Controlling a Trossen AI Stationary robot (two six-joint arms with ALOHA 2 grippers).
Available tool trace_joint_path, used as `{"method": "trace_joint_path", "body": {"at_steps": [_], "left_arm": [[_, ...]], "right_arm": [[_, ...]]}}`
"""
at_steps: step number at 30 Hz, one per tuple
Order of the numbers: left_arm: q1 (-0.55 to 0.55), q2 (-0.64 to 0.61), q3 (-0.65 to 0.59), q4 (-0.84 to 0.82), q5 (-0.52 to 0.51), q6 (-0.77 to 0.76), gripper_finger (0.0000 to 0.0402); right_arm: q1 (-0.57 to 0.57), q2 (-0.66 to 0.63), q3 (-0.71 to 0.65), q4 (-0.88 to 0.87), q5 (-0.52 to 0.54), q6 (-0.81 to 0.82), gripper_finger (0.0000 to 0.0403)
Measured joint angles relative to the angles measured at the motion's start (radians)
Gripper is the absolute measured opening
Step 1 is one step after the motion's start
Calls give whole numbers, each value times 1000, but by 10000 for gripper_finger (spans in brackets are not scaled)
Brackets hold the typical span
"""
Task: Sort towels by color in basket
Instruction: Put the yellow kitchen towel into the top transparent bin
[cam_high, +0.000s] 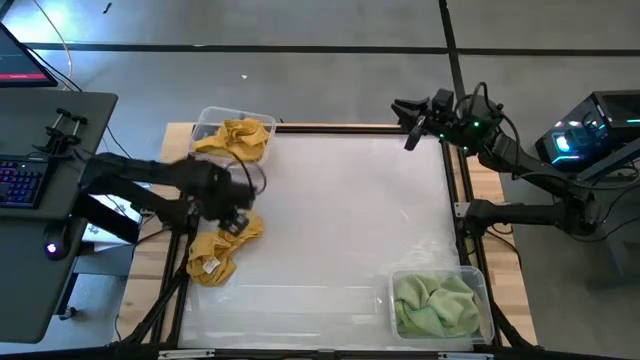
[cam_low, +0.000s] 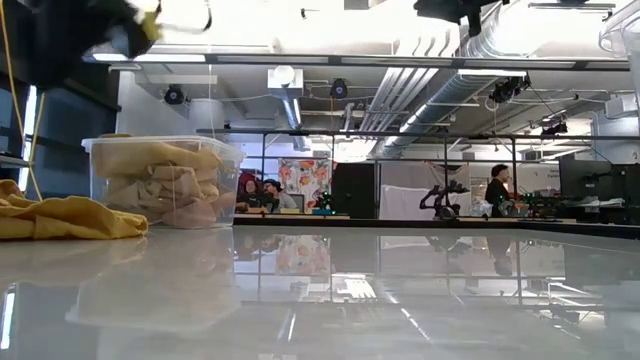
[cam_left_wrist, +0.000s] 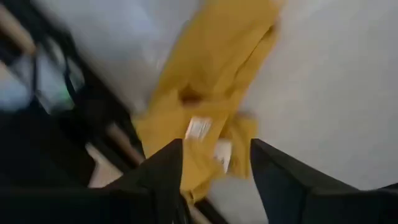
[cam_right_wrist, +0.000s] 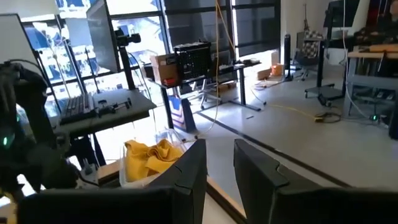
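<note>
No legible text, label, brand or number in any view. White tags show on the loose yellow towels (cam_left_wrist: 205, 99), seen in the left wrist view, but any print on them cannot be made out. A colourful poster (cam_low: 305, 183) hangs in the room behind the table in the low view; nothing on it can be read.

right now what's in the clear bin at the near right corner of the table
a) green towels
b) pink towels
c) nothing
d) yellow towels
a, the high view shows the clear bin at that corner holding crumpled green towels, while the yellow towels sit in the other bin at the far left.
</note>
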Motion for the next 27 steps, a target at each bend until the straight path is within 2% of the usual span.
{"method": "trace_joint_path", "body": {"at_steps": [5, 8, 12, 16, 21, 24, 27], "left_arm": [[-30, 0, -226, 183, 157, -63, 237], [-31, 8, -338, 312, 175, -68, 266], [-31, 42, -453, 434, 144, -63, 274], [-30, 114, -510, 448, 128, -65, 269], [-38, 204, -541, 530, 134, 75, 253], [-37, 256, -540, 552, 147, 129, 223], [-37, 279, -539, 578, 161, 147, 169]], "right_arm": [[0, 0, 0, -1, -1, -30, 75], [0, 0, 0, -8, -1, -30, 75], [0, 0, 0, -29, -7, -22, 75], [0, 0, 0, -49, -30, -20, 75], [0, 0, 0, -53, -36, -19, 75], [0, 0, 0, -52, -36, 14, 75], [0, 0, 0, -54, -36, 67, 75]]}}
